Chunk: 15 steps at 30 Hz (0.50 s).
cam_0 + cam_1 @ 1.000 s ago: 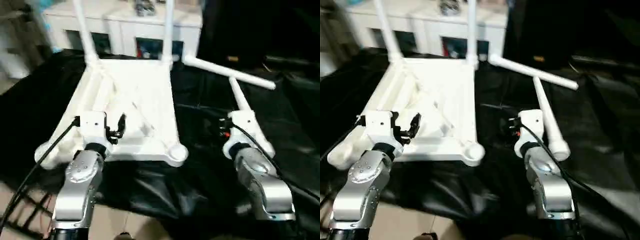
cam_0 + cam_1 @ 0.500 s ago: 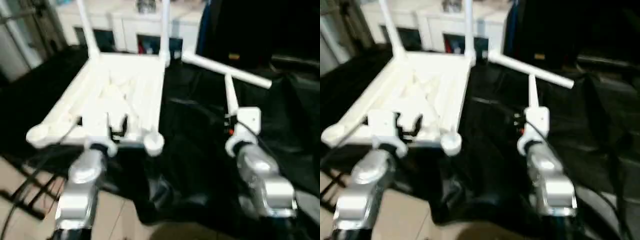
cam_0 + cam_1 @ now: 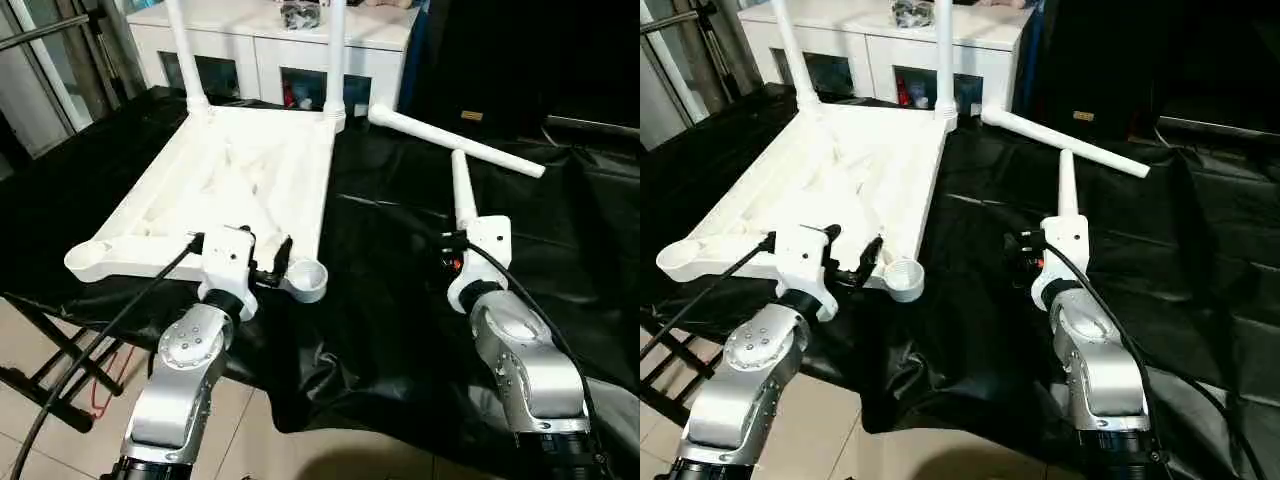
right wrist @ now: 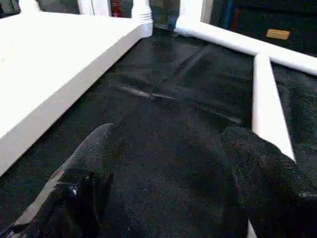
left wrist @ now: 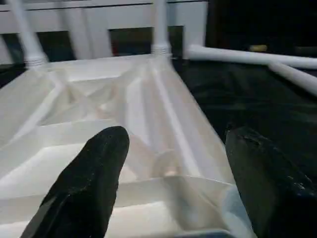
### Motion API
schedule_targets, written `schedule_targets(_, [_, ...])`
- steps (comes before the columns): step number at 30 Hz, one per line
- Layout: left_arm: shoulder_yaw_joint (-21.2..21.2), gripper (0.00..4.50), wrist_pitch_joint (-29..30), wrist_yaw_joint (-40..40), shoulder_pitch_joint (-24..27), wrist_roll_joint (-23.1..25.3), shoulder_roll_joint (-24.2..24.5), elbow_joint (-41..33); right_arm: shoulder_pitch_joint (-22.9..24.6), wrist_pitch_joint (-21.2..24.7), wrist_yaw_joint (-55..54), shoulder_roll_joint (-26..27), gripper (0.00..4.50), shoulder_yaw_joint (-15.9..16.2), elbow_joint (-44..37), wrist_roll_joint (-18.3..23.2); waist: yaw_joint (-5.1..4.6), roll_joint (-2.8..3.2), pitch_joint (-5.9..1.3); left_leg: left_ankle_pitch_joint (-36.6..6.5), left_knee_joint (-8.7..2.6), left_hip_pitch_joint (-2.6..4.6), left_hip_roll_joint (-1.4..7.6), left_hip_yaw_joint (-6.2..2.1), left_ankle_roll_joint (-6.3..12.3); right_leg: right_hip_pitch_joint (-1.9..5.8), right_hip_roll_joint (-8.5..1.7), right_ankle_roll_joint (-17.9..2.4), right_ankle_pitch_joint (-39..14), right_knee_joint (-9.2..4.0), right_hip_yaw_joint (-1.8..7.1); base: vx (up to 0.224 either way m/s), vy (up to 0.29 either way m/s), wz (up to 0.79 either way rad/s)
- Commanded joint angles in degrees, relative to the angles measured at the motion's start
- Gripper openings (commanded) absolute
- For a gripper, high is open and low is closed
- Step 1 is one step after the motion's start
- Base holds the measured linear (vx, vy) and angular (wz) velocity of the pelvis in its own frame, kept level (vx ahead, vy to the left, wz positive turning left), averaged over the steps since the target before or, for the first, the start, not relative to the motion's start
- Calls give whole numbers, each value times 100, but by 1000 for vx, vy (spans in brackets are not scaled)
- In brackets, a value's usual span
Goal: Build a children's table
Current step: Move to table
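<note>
From the head cameras, the tabletop (image 3: 235,185) lies upside down on the black cloth (image 3: 400,280), its ribbed underside facing up. Two legs already stand in the far corner sockets, the far-left leg (image 3: 183,50) and the far-right leg (image 3: 335,55). The two near sockets, the near-left socket (image 3: 88,258) and the near-right socket (image 3: 305,278), are empty. Two loose legs lie on the cloth to the right of the tabletop, a long one (image 3: 455,140) lying across and a second one (image 3: 462,190) pointing toward the right gripper (image 3: 1025,252). So the task seems about half done; two legs are left to fit. The left gripper (image 3: 270,262) hovers at the near edge of the tabletop, released and holding nothing. The left wrist view adds the ribs close up and its fingers (image 5: 89,178) spread apart over the near edge. The right wrist view shows what the head view hides: the right fingers (image 4: 257,173) are also released, with bare cloth between them, and the second loose leg runs just beside one finger, not grasped.
</note>
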Motion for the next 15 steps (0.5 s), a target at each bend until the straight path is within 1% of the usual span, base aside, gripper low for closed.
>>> schedule_targets(1, [152, 358, -68, 132, -14, -85, -29, -76, 19, -72, 23, -29, 361, 8, -39, 2, -41, 12, -265, -1657, -557, 110, 401, -130, 268, 386, -493, -717, -2076, -517, 307, 63, 25, 3])
schedule_targets(2, [164, 358, -67, 138, -19, -89, -31, -70, 18, -74, 22, -31, 361, 9, -36, 3, -70, 7, -229, -1999, -589, 220, 374, -90, 348, 390, -460, -863, -2320, -571, 284, 70, 16, 5])
schedule_targets(3, [179, 358, -65, 143, -26, -92, -33, -62, 17, -76, 19, -35, 361, 13, -32, 5, -82, 12, -213, -2173, -597, 287, 356, -67, 384, 392, -445, -935, -2490, -595, 269, 72, 9, 6])
schedule_targets(4, [183, 358, -61, 142, -37, -88, -28, -50, 16, -80, 16, -37, 361, 11, -26, 8, -94, 12, -174, -2317, -609, 335, 316, -30, 454, 441, -454, -965, -2878, -675, 263, 72, 9, 6])
schedule_targets(5, [183, 358, -58, 138, -49, -82, -27, -42, 14, -87, 21, -41, 361, 5, -18, 12, -82, -2, -177, -2146, -604, 315, 278, -6, 503, 526, -477, -919, -3098, -722, 295, 70, 8, 3])
schedule_targets(6, [185, 358, -56, 137, -52, -78, -29, -40, 14, -89, 22, -40, 361, 5, -16, 11, -79, -3, -164, -2095, -614, 318, 281, -5, 526, 535, -474, -887, -3213, -737, 290, 73, 9, 0])
schedule_targets(7, [192, 358, -53, 135, -61, -71, -32, -33, 9, -92, 23, -37, 361, 5, -9, 9, -65, 3, -219, -1734, -612, 289, 271, -2, 573, 639, -480, -901, -3023, -727, 313, 73, 9, 0])
schedule_targets(8, [199, 358, -52, 134, -69, -73, -34, -27, 9, -98, 22, -33, 361, 6, -6, 7, -52, 35, -259, -1354, -614, 274, 258, 0, 656, 704, -458, -1041, -2533, -674, 323, 88, 12, 2])
schedule_targets(10, [210, 358, -52, 133, -80, -81, -34, -16, 6, -104, 21, -27, 361, 5, -1, 2, -69, 25, -283, -1076, -612, 276, 256, -2, 753, 750, -428, -1210, -2067, -619, 303, 99, 16, 2])
schedule_targets(11, [219, 358, -52, 128, -93, -93, -31, -9, 8, -115, 16, -18, 361, -1, -2, 3, -68, 46, -328, -682, -565, 261, 205, 1, 902, 825, -411, -1433, -1463, -555, 307, 110, 20, 2])
schedule_targets(12, [227, 358, -54, 124, -107, -104, -26, 3, 10, -126, 8, -10, 361, -8, 1, 4, -58, 73, -352, -513, -540, 252, 177, 1, 958, 857, -404, -1505, -1235, -529, 312, 115, 23, 4])
schedule_targets(13, [237, 358, -58, 119, -122, -115, -24, 15, 21, -130, 9, -3, 361, -16, -5, 17, -51, 54, -387, -167, -486, 208, 120, -2, 1105, 927, -379, -1617, -792, -481, 329, 115, 23, 4])
schedule_targets(14, [241, 358, -59, 117, -131, -121, -24, 21, 34, -118, 18, 8, 361, -28, -17, 45, -41, 64, -420, 178, -443, 199, 84, -22, 1276, 957, -345, -1681, -389, -416, 325, 113, 30, 6])
schedule_targets(15, [243, 358, -63, 112, -141, -124, -22, 31, 43, -108, 13, 13, 361, -35, -29, 52, -36, 81, -429, 324, -431, 214, 81, -39, 1365, 948, -329, -1693, -206, -383, 314, 112, 31, 11])
